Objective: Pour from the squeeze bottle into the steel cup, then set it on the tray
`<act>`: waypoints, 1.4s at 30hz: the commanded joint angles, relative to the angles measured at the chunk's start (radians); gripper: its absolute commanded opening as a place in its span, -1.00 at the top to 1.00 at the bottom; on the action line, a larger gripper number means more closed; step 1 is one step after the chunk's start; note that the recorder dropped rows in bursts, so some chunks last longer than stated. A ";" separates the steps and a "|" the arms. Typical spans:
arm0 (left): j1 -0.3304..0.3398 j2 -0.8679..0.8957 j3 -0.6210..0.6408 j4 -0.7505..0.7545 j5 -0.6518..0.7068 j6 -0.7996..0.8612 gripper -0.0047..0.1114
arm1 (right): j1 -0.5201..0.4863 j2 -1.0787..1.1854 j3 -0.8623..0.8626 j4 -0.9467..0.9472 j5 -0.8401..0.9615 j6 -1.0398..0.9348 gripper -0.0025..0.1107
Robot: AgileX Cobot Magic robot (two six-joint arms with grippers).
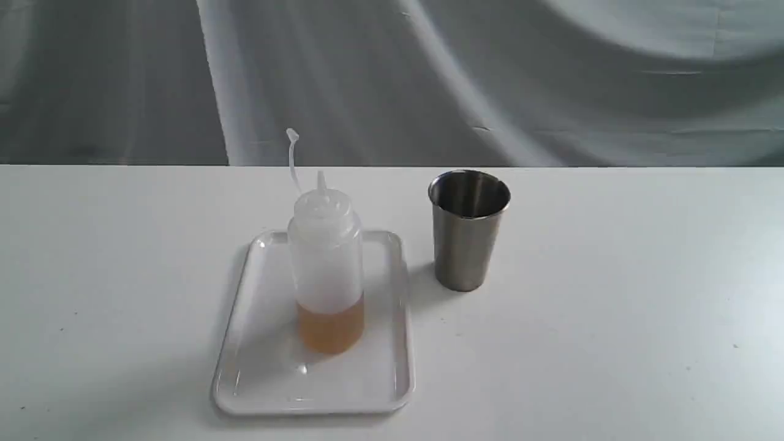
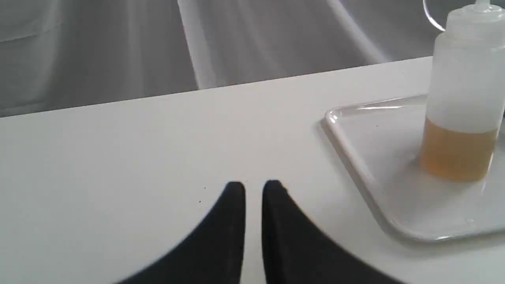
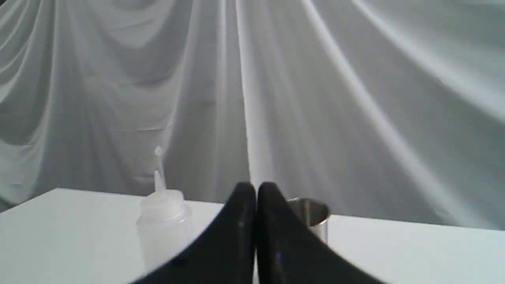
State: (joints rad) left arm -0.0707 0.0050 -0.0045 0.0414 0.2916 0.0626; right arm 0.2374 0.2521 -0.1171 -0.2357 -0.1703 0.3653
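Note:
The squeeze bottle [image 1: 326,269] stands upright on the white tray [image 1: 257,367], amber liquid filling its lower part and its cap strap curling up behind the nozzle. The steel cup [image 1: 468,229] stands upright on the table just right of the tray. No arm shows in the exterior view. In the left wrist view my left gripper [image 2: 254,186] hangs over bare table, apart from the tray [image 2: 355,150] and bottle [image 2: 461,106], its fingertips nearly together with nothing between them. My right gripper [image 3: 256,187] is shut and empty, with the bottle [image 3: 163,225] and cup [image 3: 317,217] beyond it.
A white table [image 1: 612,337] carries everything. Grey draped cloth [image 1: 429,79] hangs behind its far edge.

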 commanded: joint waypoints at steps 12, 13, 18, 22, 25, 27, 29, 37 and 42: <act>-0.003 -0.005 0.004 0.003 -0.007 -0.002 0.78 | -0.223 -0.212 0.098 -0.005 0.057 0.001 0.96; -0.003 -0.005 0.004 0.003 -0.007 -0.002 0.78 | -0.231 -0.217 0.098 -0.001 0.080 0.001 0.96; -0.003 -0.005 0.004 0.003 -0.007 -0.002 0.78 | -0.266 -0.241 0.100 0.029 0.163 0.001 0.96; -0.003 -0.005 0.004 0.003 -0.007 -0.002 0.78 | -0.277 -0.252 0.117 0.007 0.170 0.001 0.96; -0.003 -0.005 0.004 0.003 -0.007 -0.002 0.78 | -0.277 -0.252 0.117 0.007 0.227 0.001 0.96; -0.003 -0.005 0.004 0.003 -0.007 -0.002 0.78 | -0.277 -0.252 0.117 0.007 0.227 0.001 0.96; -0.003 -0.005 0.004 0.003 -0.007 -0.002 0.78 | -0.277 -0.252 0.117 0.007 0.229 -0.001 0.96; -0.003 -0.005 0.004 0.003 -0.007 -0.002 0.78 | -0.277 -0.252 0.117 0.012 0.390 0.002 0.96; -0.003 -0.005 0.004 0.003 -0.007 -0.002 0.78 | -0.277 -0.252 0.117 0.012 0.410 0.002 0.96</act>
State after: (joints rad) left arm -0.0707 0.0050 -0.0045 0.0414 0.2916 0.0626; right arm -0.0312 0.0059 -0.0024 -0.2187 0.2327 0.3657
